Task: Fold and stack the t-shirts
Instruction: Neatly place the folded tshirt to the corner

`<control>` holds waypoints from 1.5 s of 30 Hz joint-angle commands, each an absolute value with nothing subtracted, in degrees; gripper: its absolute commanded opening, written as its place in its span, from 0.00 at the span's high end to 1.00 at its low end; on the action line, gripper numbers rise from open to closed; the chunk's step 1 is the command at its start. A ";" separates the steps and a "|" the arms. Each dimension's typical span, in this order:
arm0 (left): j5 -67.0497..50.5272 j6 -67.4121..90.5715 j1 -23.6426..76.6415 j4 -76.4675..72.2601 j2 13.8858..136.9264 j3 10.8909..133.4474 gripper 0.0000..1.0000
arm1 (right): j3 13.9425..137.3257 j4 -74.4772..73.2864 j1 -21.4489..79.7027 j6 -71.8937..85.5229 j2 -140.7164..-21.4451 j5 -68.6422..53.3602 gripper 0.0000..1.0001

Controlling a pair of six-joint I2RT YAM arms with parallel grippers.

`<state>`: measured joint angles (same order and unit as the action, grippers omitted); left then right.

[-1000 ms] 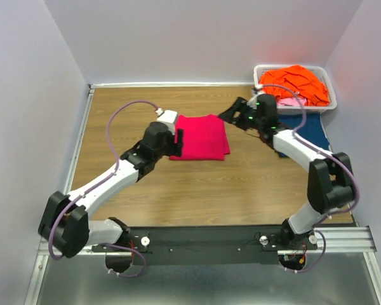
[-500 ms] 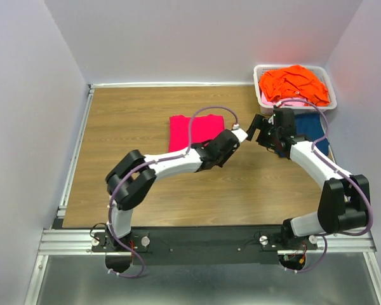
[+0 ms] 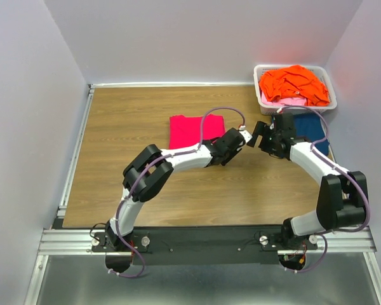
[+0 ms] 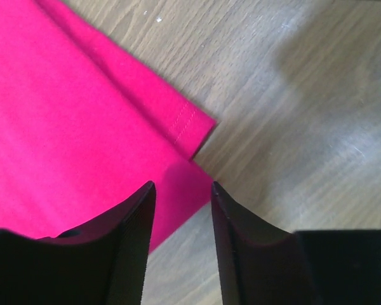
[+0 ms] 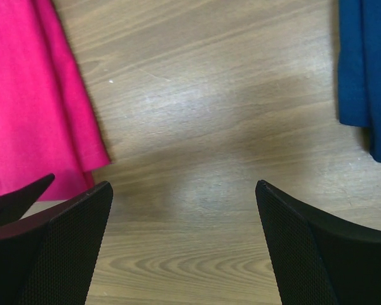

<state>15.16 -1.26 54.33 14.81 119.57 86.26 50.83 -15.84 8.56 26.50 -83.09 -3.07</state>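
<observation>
A bright magenta t-shirt lies folded flat in the middle of the table. My left arm reaches across it, and the left gripper hangs over its near right corner. Its jaws are open a little, with nothing between them. Facing it, my right gripper is wide open over bare wood, between the magenta shirt and a dark blue t-shirt. The blue shirt lies flat at the right. Orange t-shirts and a pale pink one fill the basket.
The white plastic basket stands at the back right corner against the wall. Walls close in the table on the left, back and right. Bare wood shows left of the magenta shirt and along the front.
My left arm has swung from the magenta shirt's left edge across to its right corner, its jaws narrowing. The right gripper has drawn back to the right off the shirt and opened wide.
</observation>
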 commanded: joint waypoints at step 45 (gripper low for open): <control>6.25 4.57 53.53 7.30 108.20 77.08 1.00 | 63.80 4.57 18.98 42.54 -115.56 -33.84 0.19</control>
